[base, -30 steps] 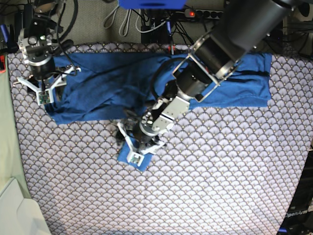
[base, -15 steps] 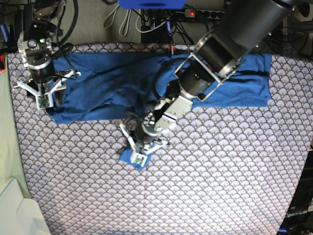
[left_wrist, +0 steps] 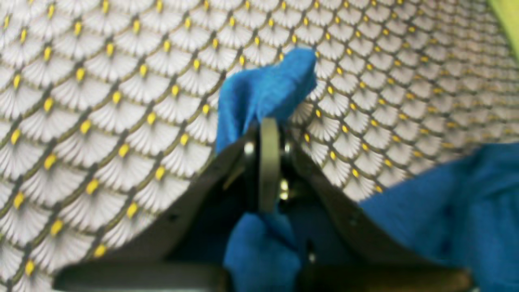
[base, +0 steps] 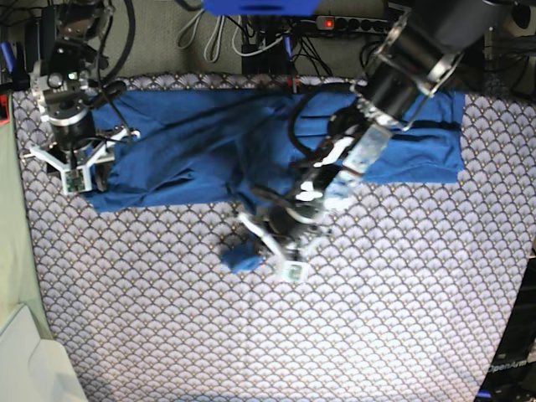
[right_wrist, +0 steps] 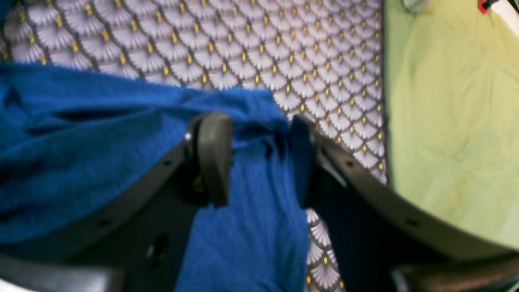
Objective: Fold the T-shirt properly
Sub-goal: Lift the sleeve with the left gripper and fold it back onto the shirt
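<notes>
I see the T-shirt [base: 193, 146] lying spread across the far side of the counter [base: 377, 318]. My left hand [left_wrist: 269, 134] is pressed together, pinching a small bunch of the blue cloth. My right hand [right_wrist: 259, 158] is partly open at the T-shirt's edge, with cloth lying between its fingers [right_wrist: 213, 156].
</notes>
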Controlling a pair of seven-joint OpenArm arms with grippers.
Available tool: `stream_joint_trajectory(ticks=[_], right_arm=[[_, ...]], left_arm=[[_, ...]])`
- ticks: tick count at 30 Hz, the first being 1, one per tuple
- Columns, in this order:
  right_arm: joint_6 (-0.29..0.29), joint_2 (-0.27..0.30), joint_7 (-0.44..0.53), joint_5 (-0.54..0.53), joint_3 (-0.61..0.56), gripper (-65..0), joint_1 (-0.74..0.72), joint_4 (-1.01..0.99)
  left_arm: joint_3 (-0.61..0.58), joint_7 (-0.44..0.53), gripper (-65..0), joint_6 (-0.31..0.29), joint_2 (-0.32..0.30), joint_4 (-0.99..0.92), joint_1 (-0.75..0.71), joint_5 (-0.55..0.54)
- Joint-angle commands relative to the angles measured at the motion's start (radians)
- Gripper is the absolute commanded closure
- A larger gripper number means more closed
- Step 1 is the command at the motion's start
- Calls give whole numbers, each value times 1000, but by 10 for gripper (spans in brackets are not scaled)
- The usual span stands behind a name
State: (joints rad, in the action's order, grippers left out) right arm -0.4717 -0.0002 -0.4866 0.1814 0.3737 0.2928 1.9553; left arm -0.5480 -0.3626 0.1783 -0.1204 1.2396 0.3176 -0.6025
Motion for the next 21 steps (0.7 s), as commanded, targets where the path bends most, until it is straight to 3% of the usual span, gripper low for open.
stream_joint_trajectory(ticks=[1, 8, 12, 21], right_arm=[[4, 9, 21, -4, 1, -255, 0, 19], [4, 9, 21, -4, -46, -255, -2, 19], [4, 9, 21, -4, -83, -255, -2, 19], [4, 7, 21, -6, -111, -255, 3, 20]], left_arm=[[32, 14, -5, 3, -22, 61, 8, -14], [233, -33, -5, 3, -175, 340, -199, -83], [352, -33, -5, -1, -233, 432, -321, -107], [645, -33, -5, -6, -262, 616, -610, -116]])
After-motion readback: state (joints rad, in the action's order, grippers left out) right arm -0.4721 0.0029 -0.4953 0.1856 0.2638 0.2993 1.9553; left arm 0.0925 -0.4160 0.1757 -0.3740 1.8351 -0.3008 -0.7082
